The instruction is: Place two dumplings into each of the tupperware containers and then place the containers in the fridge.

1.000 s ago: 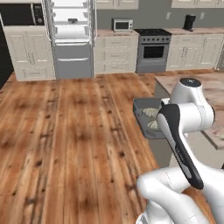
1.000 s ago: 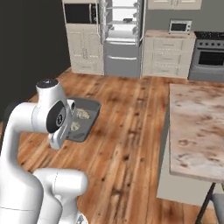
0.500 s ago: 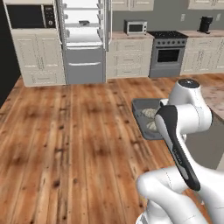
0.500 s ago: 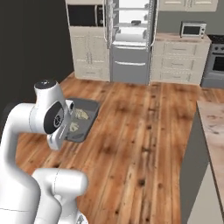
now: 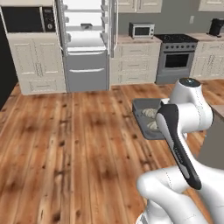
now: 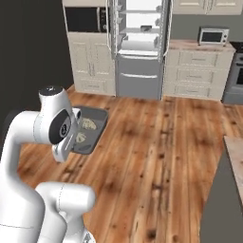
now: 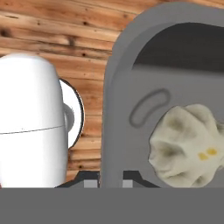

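A dark grey tupperware container (image 5: 142, 106) hangs in the air in front of the arm, and my gripper (image 7: 109, 183) is shut on its rim. The container (image 7: 127, 87) holds two pale dumplings (image 5: 151, 113), one of them large at the right of the hand view (image 7: 188, 144). In the right base view the container (image 6: 97, 115) and its dumplings (image 6: 88, 124) float left of centre, above the wooden floor. The fridge (image 5: 86, 43) stands ahead with its upper doors open, showing white shelves, and it also appears at the top centre of the right base view (image 6: 139, 47).
Pale cabinets flank the fridge. A microwave (image 5: 141, 29) sits on the counter to its right, beside a steel stove (image 5: 176, 61). A black wall oven (image 5: 26, 19) is to the left. A stone-topped island (image 6: 233, 156) edges the right side. Wooden floor (image 5: 78, 144) lies open ahead.
The whole picture has shifted: the base has driven, so the fridge now sits more central and nearer. The container stays held in the same place relative to the arm.
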